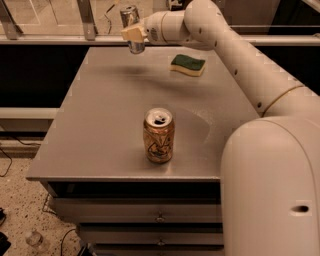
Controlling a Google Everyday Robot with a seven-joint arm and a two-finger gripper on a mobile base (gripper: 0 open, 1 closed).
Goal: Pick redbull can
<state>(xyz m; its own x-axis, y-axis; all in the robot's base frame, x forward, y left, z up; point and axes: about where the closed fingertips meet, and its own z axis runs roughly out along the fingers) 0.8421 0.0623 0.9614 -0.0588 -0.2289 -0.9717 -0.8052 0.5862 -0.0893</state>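
- Glossy white tubular arm [240,55] with rounded joints and small dark screw holes.
- Thin tan seam ring [283,94] beside the bulky white shoulder shell [270,185], which has one dark slot [301,208].
- Cream-tan two-finger gripper [133,36] at the arm's tip, above the far edge of the grey metal table [100,125].

Silver, perhaps bluish redbull can [130,15] in cream end effector [134,36] above far table [100,115] edge, orange-brown patterned can [159,137]

Warm, rather dim light comes from overhead and puts a soft sheen on the grey tabletop [100,125], brightest right of the middle. The hand [134,36], raised over the far edge and clasped around the redbull can [130,15], drops a faint, smudgy shadow beneath. The orange-brown can [159,135] glints at its rim; below the tabletop only a narrow band is dark
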